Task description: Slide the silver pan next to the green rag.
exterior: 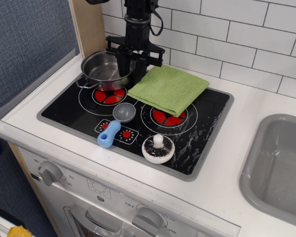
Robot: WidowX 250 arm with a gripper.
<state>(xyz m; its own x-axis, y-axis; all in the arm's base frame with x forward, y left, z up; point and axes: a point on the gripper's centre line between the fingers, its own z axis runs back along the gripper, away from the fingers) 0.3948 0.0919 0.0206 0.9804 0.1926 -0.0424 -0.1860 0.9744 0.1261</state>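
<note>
Now the claw [132,66] grips the silver pan [104,69] by its rim, just beside the green rag [168,88]; release should follow.

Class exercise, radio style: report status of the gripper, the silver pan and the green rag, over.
Gripper at silver pan right rim, jaw state unclear. Pan on back-left burner, beside green rag. Nothing between them.

The silver pan [102,68], round, shiny and deep-sided with a wire loop handle, is seen upright at the back left, just beside the green rag [168,88], a light green folded cloth laid flat to its right
</note>
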